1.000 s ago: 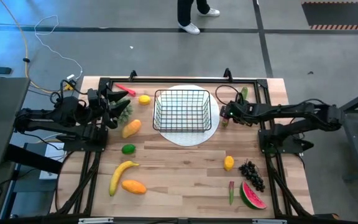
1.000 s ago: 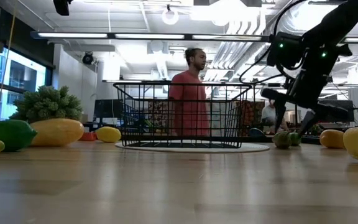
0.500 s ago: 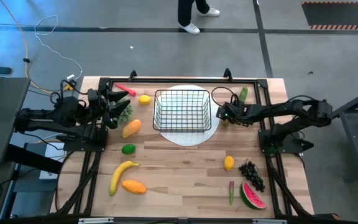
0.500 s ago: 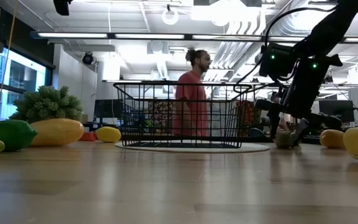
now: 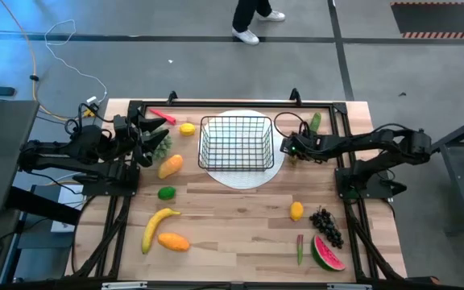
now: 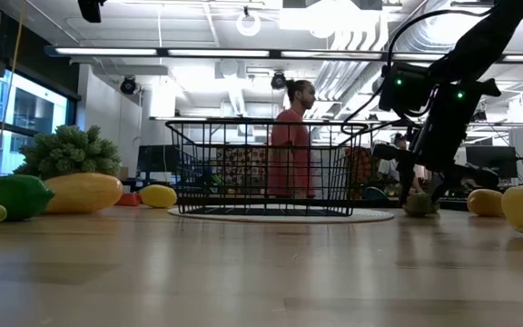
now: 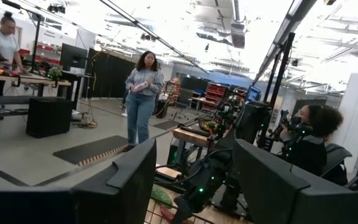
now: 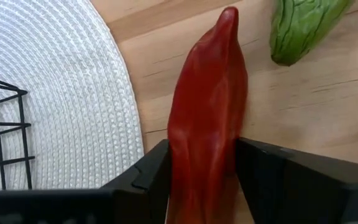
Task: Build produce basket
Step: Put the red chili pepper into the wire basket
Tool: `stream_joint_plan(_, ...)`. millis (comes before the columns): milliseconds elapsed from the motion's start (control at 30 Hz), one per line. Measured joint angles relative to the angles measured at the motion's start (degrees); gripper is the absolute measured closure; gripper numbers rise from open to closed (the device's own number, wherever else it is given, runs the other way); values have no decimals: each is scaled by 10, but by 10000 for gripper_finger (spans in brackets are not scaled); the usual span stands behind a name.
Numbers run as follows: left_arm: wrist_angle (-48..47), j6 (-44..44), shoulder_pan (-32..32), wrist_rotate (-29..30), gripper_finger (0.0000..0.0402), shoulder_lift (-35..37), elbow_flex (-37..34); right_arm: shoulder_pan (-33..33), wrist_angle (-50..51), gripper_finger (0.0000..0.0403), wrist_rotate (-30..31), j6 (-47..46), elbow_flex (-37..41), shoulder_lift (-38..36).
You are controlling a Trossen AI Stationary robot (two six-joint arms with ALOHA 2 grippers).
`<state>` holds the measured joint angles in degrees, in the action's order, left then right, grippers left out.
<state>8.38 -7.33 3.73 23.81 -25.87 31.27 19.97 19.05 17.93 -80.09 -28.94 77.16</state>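
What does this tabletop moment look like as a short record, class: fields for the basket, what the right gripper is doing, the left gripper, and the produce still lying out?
basket: black wire-mesh rectangular basket, looks empty, on a round white woven mat
right gripper: right gripper, beside the mat, fingers on either side of a long red pepper lying on the wood
left gripper: left gripper, off the basket's left side, fingers apart, nothing between them
produce still out: yellow banana, watermelon slice, dark grapes

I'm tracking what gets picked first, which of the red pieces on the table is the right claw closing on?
The red pepper beside the white mat's right edge, between the right claw's fingers. The other red piece lies at the far left, by the left claw.
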Motion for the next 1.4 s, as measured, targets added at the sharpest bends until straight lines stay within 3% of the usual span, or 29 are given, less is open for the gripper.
stream_joint_plan(167,0,0,0,0,200,0,0,0,11,273,3,29,1,-54)
stream_joint_plan(333,0,0,0,0,200,0,0,0,26,274,40,71,1,-154)
stream_joint_plan(433,0,0,0,0,200,0,0,0,22,274,65,129,-10,-219)
stream_joint_plan(567,-7,5,0,13,200,0,0,0,-62,274,70,254,-48,-283)
stream_joint_plan(767,-8,5,0,22,200,0,0,0,-216,274,19,411,-128,-288)
stream_joint_plan(967,-8,5,0,22,200,0,0,-5,-227,274,5,495,-193,-260)
stream_joint_plan(1133,-9,-9,0,17,200,-1,0,-10,-223,274,-111,546,-209,-254)
stream_joint_plan(1267,-9,-17,0,-36,200,-9,0,-38,-208,275,-206,571,-209,-254)
stream_joint_plan(1400,-9,-45,0,-71,200,-14,0,-90,-190,275,-228,583,-209,-254)
